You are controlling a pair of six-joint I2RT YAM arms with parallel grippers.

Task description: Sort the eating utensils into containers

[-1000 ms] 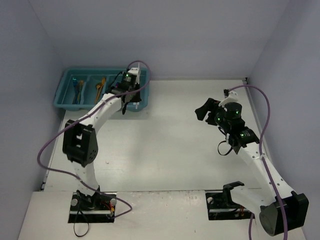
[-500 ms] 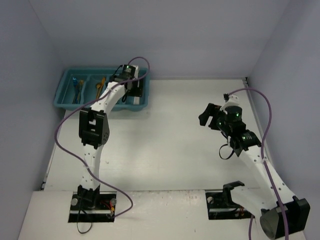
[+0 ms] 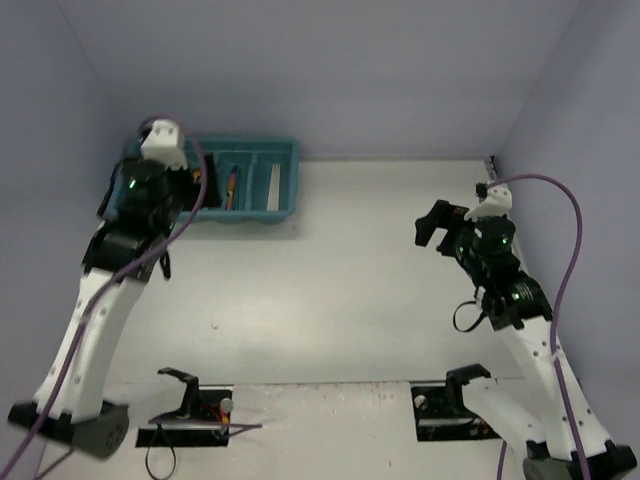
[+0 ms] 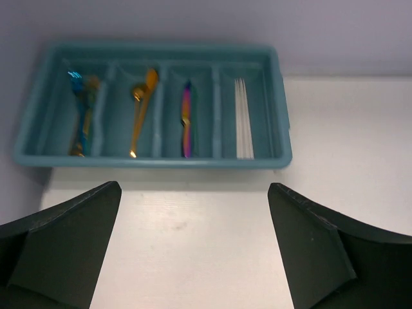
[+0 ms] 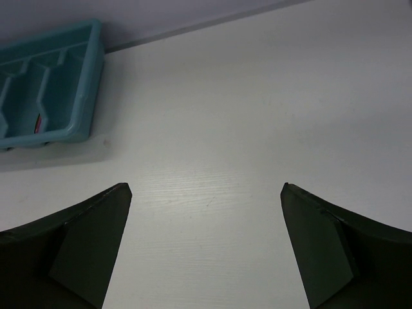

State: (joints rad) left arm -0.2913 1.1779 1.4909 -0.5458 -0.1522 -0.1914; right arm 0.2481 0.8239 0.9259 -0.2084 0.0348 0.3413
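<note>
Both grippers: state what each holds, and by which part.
Nothing. The left gripper and the right gripper are open, only bare table between their jaws; the utensils lie in the teal tray.

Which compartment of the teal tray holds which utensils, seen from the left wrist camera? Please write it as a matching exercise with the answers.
In the tray, count compartments from the left in the left wrist view.

1. blue utensils
2. gold utensils
3. purple utensil
4. pale sticks

A. third compartment
B. fourth compartment
C. first compartment
D. second compartment

Pairs: 1-C, 2-D, 3-A, 4-B.
</note>
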